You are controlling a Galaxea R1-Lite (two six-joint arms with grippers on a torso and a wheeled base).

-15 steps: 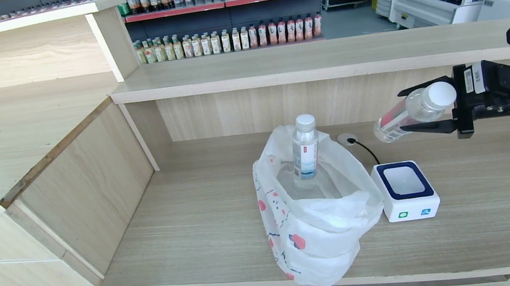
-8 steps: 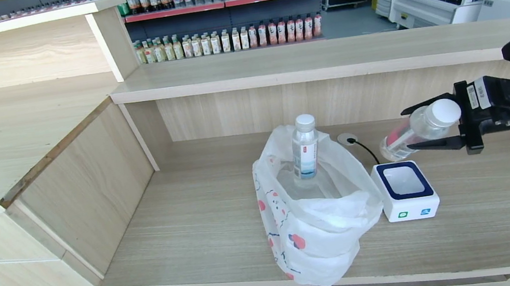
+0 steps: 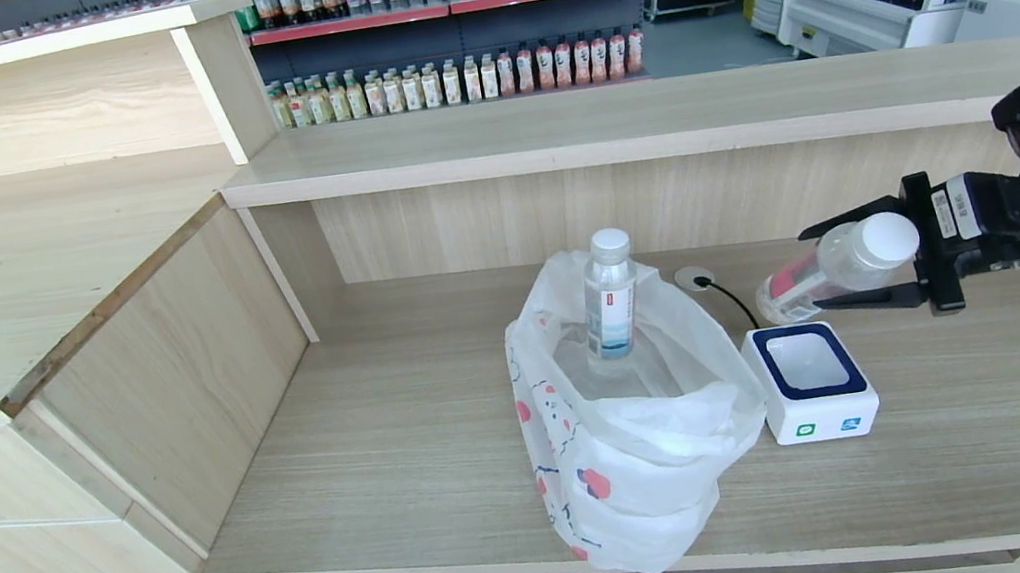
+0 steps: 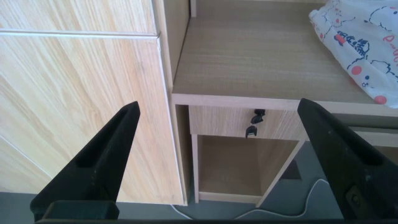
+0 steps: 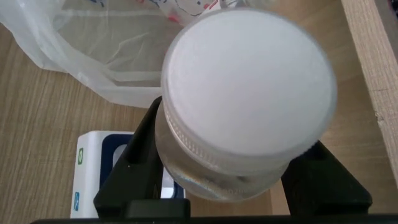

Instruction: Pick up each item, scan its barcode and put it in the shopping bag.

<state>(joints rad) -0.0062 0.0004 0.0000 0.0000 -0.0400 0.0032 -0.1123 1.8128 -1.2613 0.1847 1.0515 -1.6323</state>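
Bottle (image 3: 845,262) number 1 is in the right claw (image 3: 813,270). The claw's 2 black fingers pinch it near the neck, one on each side. The bottle lies on its side in the air. Its white cap points back at the arm, and its bottom end points toward the shopping bag (image 3: 636,450). It has a pink label. The bottom end hangs just by the far edge of the scanner (image 3: 813,383), and I cannot tell if it touches.

The scanner is a small white box with a dark blue frame on top. It sits on the wooden counter (image 3: 392,446), touching the right side of the bag. A black cable (image 3: 732,299) runs from behind it to a round hole in the counter.

The shopping bag is white with red and blue drawings. It stands open near the front edge of the counter. Bottle number 2 (image 3: 612,307) stands upright inside it, with a white cap and a label with red and blue on it.

The left claw (image 4: 219,104) is down low, in front of the counter. Its 2 fingers are spread wide apart and hold nothing. It faces a drawer (image 4: 214,119) under the counter top, and 1 corner of the bag shows above.
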